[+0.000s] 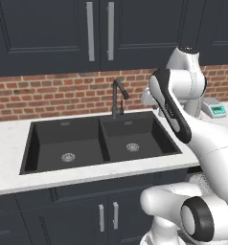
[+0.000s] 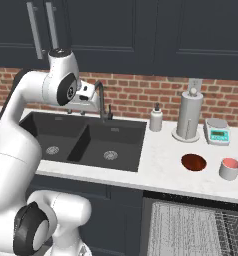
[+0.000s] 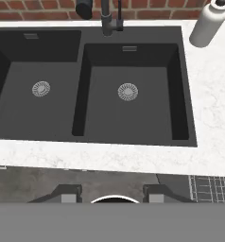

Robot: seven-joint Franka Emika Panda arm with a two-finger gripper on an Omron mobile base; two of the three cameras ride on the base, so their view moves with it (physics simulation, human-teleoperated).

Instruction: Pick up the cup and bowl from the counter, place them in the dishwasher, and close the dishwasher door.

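In the left base view, the white arm rises at the right above the black double sink point(image 1: 99, 141) set in the white marble counter point(image 1: 10, 162); a dark faucet point(image 1: 118, 98) stands behind the basins.

In the right base view, the gripper point(image 2: 83, 97) hangs high in front of the sink, and I cannot tell how its jaws stand. The red-brown bowl point(image 2: 193, 162) and the white cup point(image 2: 230, 169) with its pink inside sit on the counter well to the gripper's right, just beside each other. Behind them stand a soap bottle point(image 2: 156, 119), a paper towel holder point(image 2: 188, 117) and a small scale point(image 2: 217, 133). The dishwasher point(image 2: 196, 227) lies open below, its wire rack showing.

In the hand view, the two finger tips point(image 3: 67, 194) stand apart with nothing between them, above the floor in front of the counter.
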